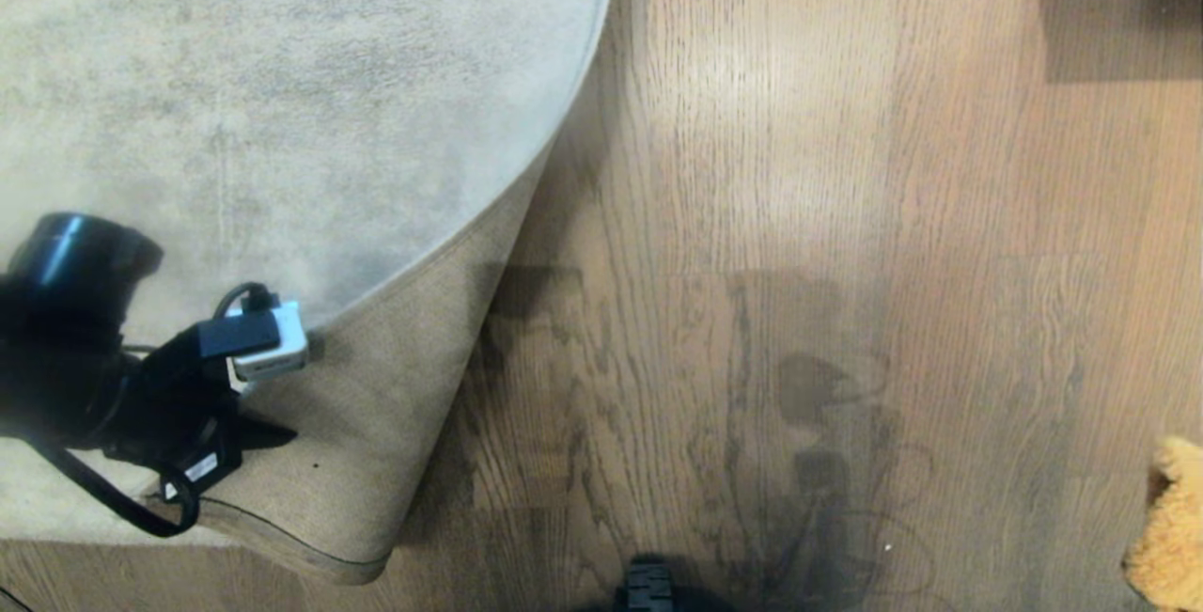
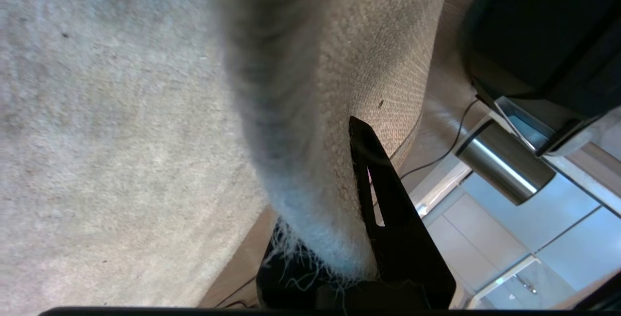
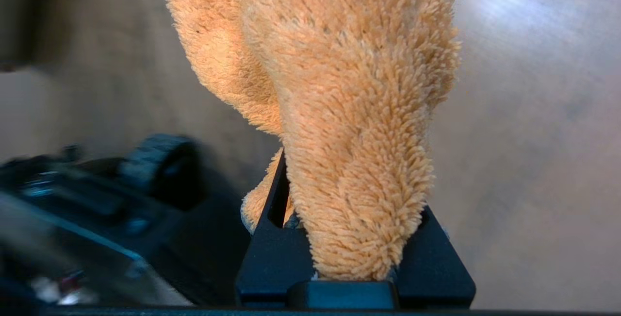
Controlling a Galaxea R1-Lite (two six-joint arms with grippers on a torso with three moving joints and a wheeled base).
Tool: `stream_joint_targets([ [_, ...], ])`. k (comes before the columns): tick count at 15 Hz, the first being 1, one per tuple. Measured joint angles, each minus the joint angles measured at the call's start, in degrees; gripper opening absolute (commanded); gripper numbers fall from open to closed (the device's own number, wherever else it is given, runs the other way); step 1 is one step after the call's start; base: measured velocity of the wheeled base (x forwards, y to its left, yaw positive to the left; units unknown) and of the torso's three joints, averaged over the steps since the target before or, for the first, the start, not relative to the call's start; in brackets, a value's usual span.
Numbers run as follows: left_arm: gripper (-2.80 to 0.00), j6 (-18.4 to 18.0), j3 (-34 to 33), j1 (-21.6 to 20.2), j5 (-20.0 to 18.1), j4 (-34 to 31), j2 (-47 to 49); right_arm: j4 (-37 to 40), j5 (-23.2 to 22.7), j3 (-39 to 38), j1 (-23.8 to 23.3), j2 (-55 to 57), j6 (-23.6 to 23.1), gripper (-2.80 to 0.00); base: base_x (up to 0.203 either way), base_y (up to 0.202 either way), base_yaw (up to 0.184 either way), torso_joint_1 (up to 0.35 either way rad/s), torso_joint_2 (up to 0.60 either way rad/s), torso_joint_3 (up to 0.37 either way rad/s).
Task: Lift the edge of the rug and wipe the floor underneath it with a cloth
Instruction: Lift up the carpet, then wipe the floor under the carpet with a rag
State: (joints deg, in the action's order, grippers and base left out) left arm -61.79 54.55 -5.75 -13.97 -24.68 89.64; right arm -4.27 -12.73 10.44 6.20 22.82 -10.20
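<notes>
Spreading across the right of your head view, the floor lies bare in brown planks, while the rug fills the left with its near corner folded up so the tan backing faces you. Your left gripper is clamped on the rug edge (pile on one side of the black finger, woven backing on the other), holding it off the planks. Your right gripper is closed on the cloth, a fluffy mustard-tan rag hanging above the floor at the right margin of the head view, well apart from the rug.
</notes>
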Motion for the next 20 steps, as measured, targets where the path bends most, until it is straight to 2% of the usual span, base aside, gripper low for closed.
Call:
stream_joint_targets([
  [5, -2.80, 0.41, 1.37, 0.06, 0.25, -0.01, 1.29, -9.69, -7.07, 6.02, 4.73, 20.52, -0.10, -2.80, 0.000, 0.000, 0.000, 0.000, 0.00, 0.000],
  [9, -2.80, 0.61, 1.12, 0.42, 0.35, 0.04, 1.53, -19.11, -8.37, 10.29, 11.08, 37.51, -0.19, -2.80, 0.000, 0.000, 0.000, 0.000, 0.00, 0.000],
  [12, -2.80, 1.11, 0.82, 0.86, 0.36, 0.05, 1.64, -29.16, -8.28, 12.20, 17.17, 50.01, -0.03, -2.80, 0.000, 0.000, 0.000, 0.000, 0.00, 0.000],
  [15, -2.80, 1.24, 0.76, 1.13, 1.45, 0.06, 1.65, -37.31, -4.62, 15.89, 25.93, 60.32, 2.54, -2.80, 0.000, 0.000, 0.000, 0.000, 0.00, 0.000],
  [20, -2.80, 1.46, 0.60, 1.15, 1.94, 0.18, 1.82, -38.40, 4.64, 27.44, 34.18, 73.69, 5.41, -2.80, 0.000, 0.000, 0.000, 0.000, 0.00, 0.000],
])
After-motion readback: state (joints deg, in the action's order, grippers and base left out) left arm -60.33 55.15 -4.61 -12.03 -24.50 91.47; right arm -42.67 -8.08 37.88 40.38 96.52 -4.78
